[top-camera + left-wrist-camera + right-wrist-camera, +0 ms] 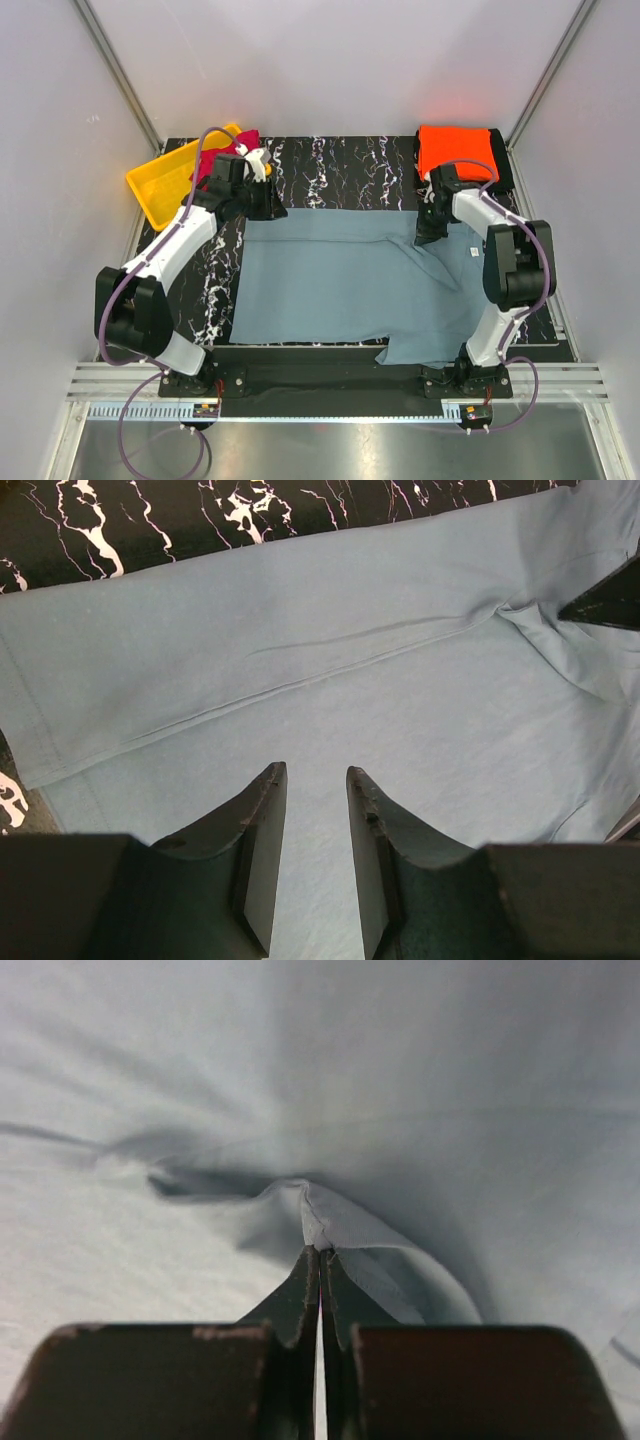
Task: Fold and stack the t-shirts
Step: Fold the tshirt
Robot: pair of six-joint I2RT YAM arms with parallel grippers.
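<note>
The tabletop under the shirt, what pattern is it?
Tabletop: black with white marble veins; top view.

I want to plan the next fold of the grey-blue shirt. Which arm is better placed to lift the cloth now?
Probably right. The right gripper is shut on a pinched ridge of the grey-blue shirt; the left gripper is open over flat cloth, holding nothing.

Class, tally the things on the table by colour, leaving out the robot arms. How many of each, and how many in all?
Grey-blue shirt: 1
Orange shirt: 1
Crimson shirt: 1
Yellow bin: 1
Black item: 1
Total: 5
</note>
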